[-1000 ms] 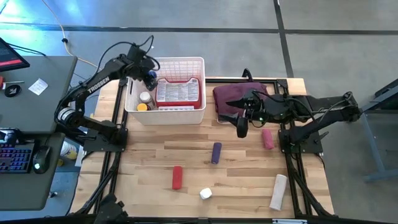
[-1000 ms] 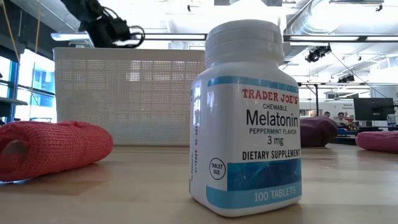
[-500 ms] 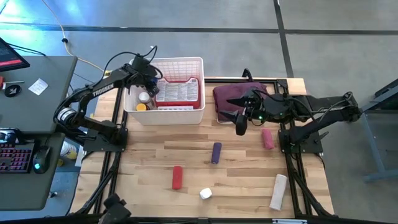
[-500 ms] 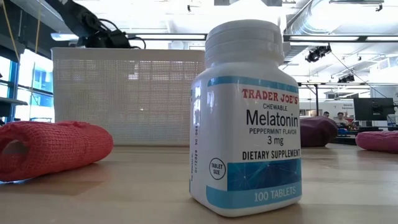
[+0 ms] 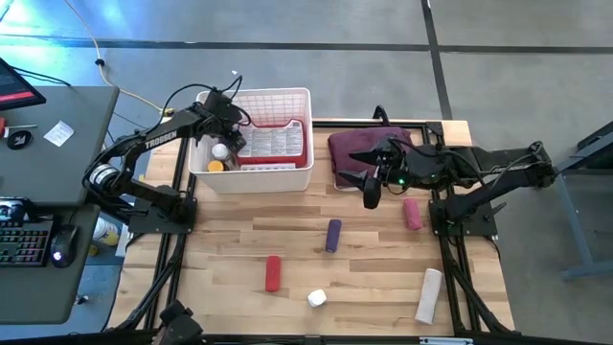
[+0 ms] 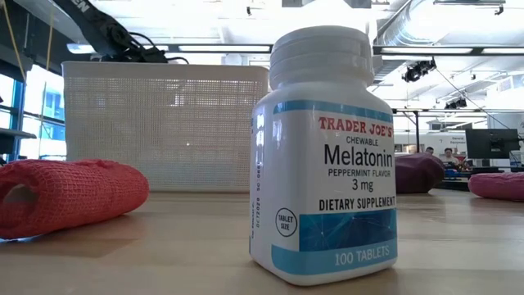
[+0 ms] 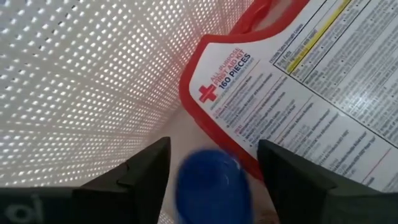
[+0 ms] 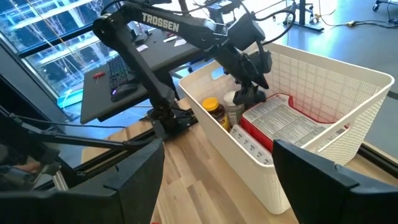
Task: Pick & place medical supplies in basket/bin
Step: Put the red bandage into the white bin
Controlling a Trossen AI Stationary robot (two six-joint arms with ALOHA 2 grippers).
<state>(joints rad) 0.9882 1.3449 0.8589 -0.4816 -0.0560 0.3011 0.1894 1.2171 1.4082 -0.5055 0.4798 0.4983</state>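
The white basket (image 5: 251,179) stands at the table's far left and holds a red first-aid case (image 5: 278,144) and two small bottles (image 5: 218,151). My left gripper (image 7: 212,146) reaches down inside the basket beside the case. Its fingers stand open on either side of a blue-capped item (image 7: 214,186), with a narrow gap on each side. My right gripper (image 5: 372,195) hangs open above the table by the maroon cloth (image 5: 369,149). On the table lie a purple cylinder (image 5: 332,235), a red one (image 5: 273,273), a pink one (image 5: 412,213), a white one (image 5: 429,295) and a white bottle (image 5: 317,298).
In the low view the melatonin bottle (image 6: 323,156) stands upright close to the camera, with a red bandage roll (image 6: 65,197) lying at the left and the basket wall (image 6: 164,123) behind. A desk with a keyboard (image 5: 24,240) stands left of the table.
My left gripper has gone down from above the basket's left rim into the basket, carrying the blue-capped item with it. My right arm has kept still.
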